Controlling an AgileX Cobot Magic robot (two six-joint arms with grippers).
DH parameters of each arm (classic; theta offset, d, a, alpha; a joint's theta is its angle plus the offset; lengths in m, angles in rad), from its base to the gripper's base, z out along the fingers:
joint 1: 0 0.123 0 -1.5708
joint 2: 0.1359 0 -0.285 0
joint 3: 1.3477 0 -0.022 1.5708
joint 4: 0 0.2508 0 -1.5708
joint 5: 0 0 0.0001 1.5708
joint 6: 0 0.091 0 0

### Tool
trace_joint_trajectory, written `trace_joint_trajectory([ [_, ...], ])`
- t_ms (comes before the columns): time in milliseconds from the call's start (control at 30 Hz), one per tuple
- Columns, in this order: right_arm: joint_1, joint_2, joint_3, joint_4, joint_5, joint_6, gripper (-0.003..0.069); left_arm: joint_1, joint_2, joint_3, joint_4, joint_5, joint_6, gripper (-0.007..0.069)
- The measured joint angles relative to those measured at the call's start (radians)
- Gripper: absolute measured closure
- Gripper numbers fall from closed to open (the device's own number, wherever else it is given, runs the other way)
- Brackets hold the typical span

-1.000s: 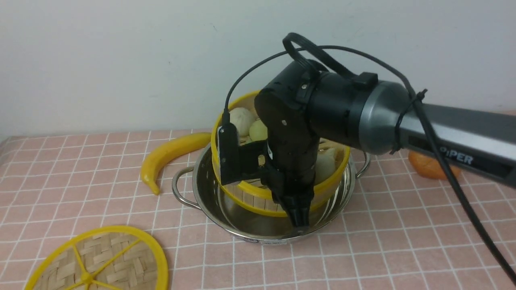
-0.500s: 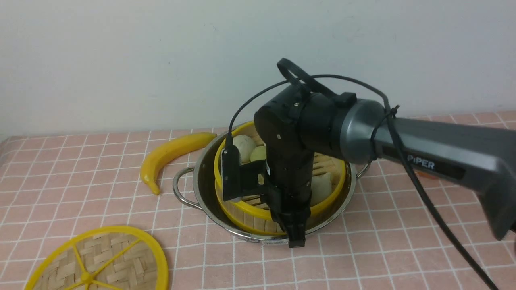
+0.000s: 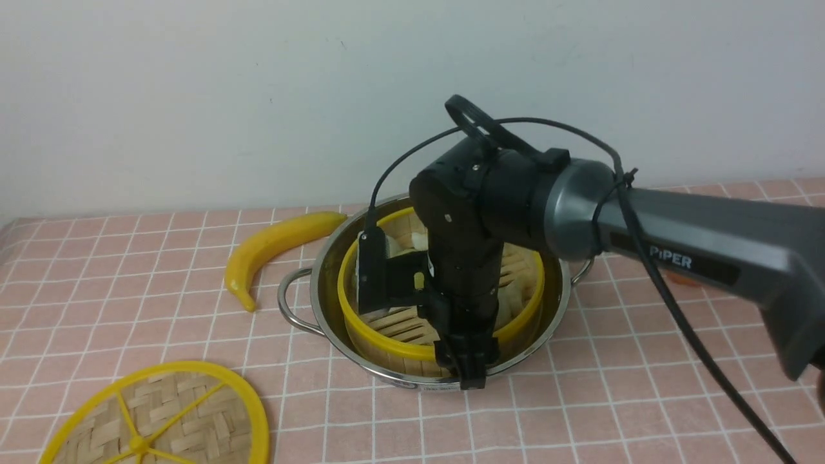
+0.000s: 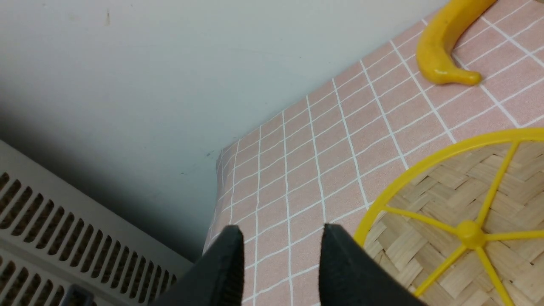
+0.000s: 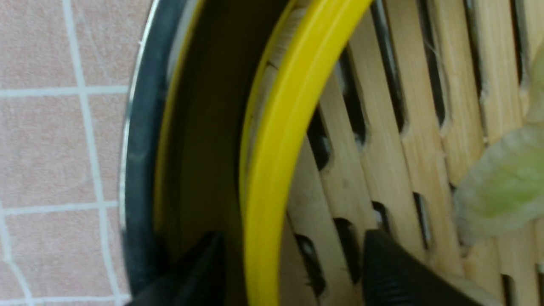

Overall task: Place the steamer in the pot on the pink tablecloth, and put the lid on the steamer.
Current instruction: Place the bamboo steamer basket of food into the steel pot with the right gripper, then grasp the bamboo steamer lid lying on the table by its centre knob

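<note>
The steamer [image 3: 399, 351], a bamboo basket with a yellow rim, sits inside the steel pot [image 3: 322, 283] on the pink tablecloth [image 3: 129, 290]. My right gripper [image 3: 465, 367] points down at the steamer's near wall. In the right wrist view it [image 5: 293, 255] is open, one finger inside the basket and one between the steamer rim [image 5: 289, 127] and the pot rim [image 5: 140, 170], neither pressing the rim. The lid [image 3: 155, 419] lies flat at the front left. My left gripper [image 4: 278, 242] is open and empty beside the lid's edge [image 4: 467, 212]; it does not show in the front view.
A yellow banana [image 3: 271, 245] lies left of the pot, seen also in the left wrist view [image 4: 442, 46]. Pale buns [image 3: 419, 241] lie in the steamer, one in the right wrist view [image 5: 501, 187]. An orange object [image 3: 673, 278] peeks out behind my right arm. A wall runs behind.
The steamer went from raised and tilted over the pot to sitting level inside it. My right arm came down with it, and its jaws have spread apart from the rim.
</note>
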Motion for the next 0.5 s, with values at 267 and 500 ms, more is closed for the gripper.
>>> trace_joint_trajectory([
  [267,0.000,-0.075,-0.004,0.001,-0.001,0.004,0.0100,0.000,0.000,0.000,0.000,0.000,0.000,0.0382],
  [500,0.000,-0.161,-0.006,0.001,0.000,0.062,0.0116,0.000,0.000,0.000,0.000,0.000,0.000,0.0382],
])
